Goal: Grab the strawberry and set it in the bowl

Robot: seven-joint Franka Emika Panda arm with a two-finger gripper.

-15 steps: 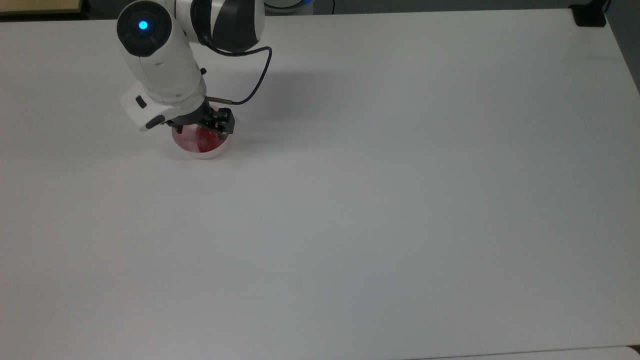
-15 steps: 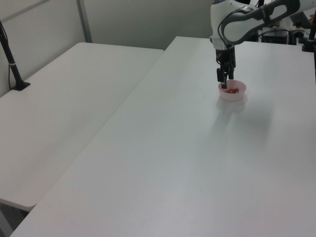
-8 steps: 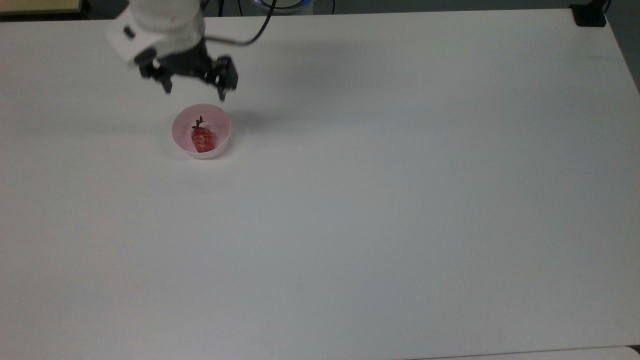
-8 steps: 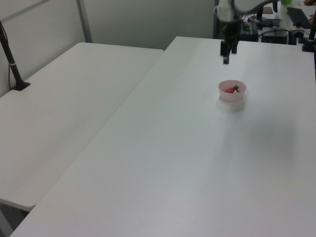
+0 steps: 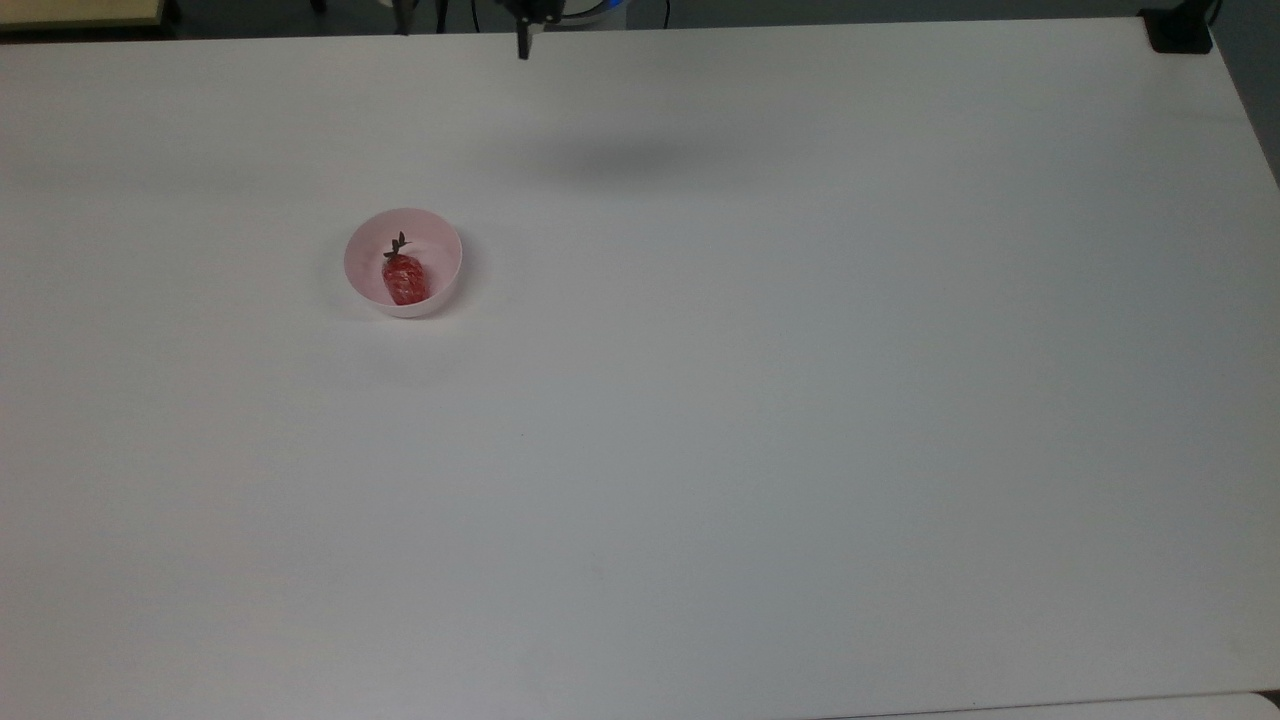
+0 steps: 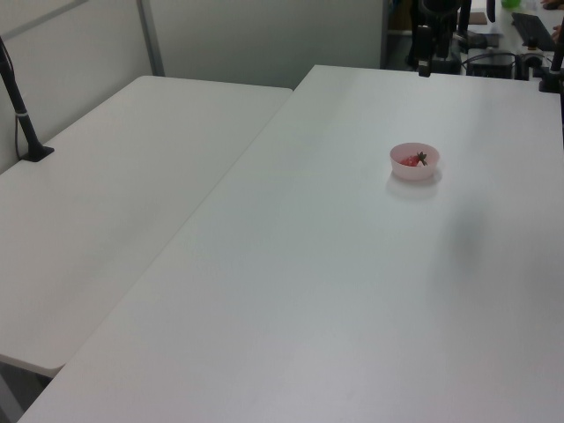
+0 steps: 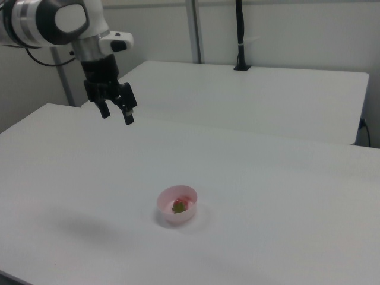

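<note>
The red strawberry (image 5: 405,279) with its dark green tuft lies inside the pale pink bowl (image 5: 430,236) on the white table, left of centre in the top view. It also shows as the strawberry (image 6: 411,160) in the bowl (image 6: 414,172) and as the strawberry (image 7: 179,206) in the bowl (image 7: 167,206). My gripper (image 7: 117,114) hangs high above the table, well apart from the bowl toward the right view's upper left, fingers open with nothing between them. At the top edge of the top view only a fingertip (image 5: 523,45) pokes in.
The white table (image 5: 760,420) spreads wide around the bowl. A second white table (image 6: 106,211) adjoins it at the left view's left, with a black post (image 6: 19,101) clamped on it. A black block (image 5: 1178,32) sits at the top view's far right corner.
The gripper rose off the bowl, leaving the strawberry inside, and drew back up and away toward the top view's upper edge. Bowl and strawberry stayed put.
</note>
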